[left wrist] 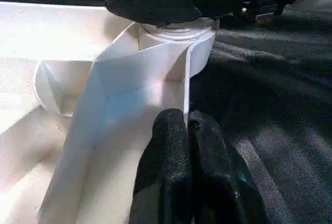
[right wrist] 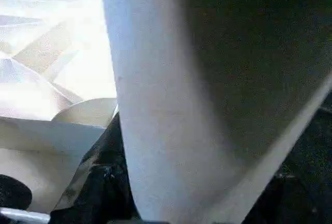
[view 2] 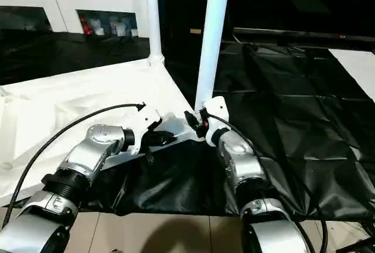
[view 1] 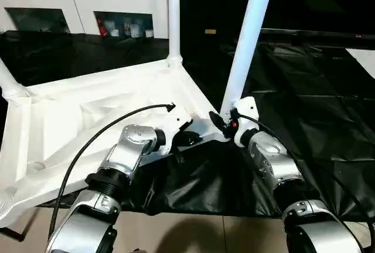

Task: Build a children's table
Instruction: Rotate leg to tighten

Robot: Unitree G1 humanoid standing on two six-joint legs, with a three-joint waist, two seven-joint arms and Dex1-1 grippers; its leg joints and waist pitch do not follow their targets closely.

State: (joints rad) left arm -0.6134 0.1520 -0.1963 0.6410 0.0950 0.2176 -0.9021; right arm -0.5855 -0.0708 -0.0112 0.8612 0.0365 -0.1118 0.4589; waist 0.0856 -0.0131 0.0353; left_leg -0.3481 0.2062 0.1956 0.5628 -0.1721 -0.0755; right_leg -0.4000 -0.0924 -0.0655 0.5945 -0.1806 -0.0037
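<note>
From my head cameras, the upturned white plastic children's table (view 1: 88, 112) lies at eleven o'clock; left gripper (left wrist: 188, 125) pinches its rim, closed. Right gripper (view 1: 227, 123) is closed beside the tapered white leg (view 1: 249, 36). No writing is readable.

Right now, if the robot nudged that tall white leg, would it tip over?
Probably. The long white tubular plastic leg leans instead of standing straight like the far leg, so it looks loosely seated. Being tall and thin, it likely topples easily. Smooth plastic might slip too.
</note>
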